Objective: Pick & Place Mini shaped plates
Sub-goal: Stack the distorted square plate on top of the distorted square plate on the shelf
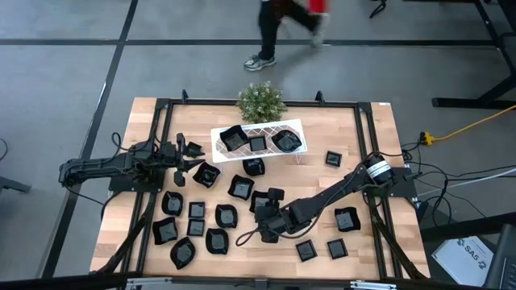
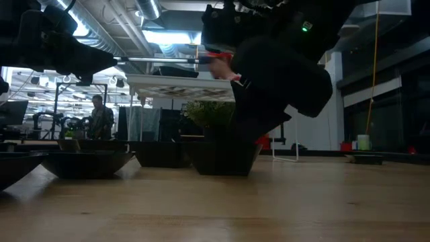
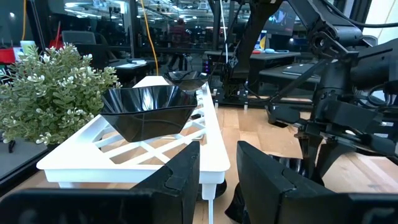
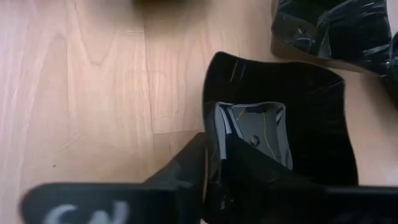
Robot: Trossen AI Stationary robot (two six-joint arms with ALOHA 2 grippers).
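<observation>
The right gripper [image 4: 214, 168], near the surface's middle toward its front edge, pinches the rim of a small glossy black square plate [image 4: 292, 118] on the wood; such a thin-edged grip could slip when lifted.

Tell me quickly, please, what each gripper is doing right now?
Left gripper: open, empty, beside the white rack.
Right gripper: fingers astride the rim of a black plate on the table; grip cannot be told.
</observation>
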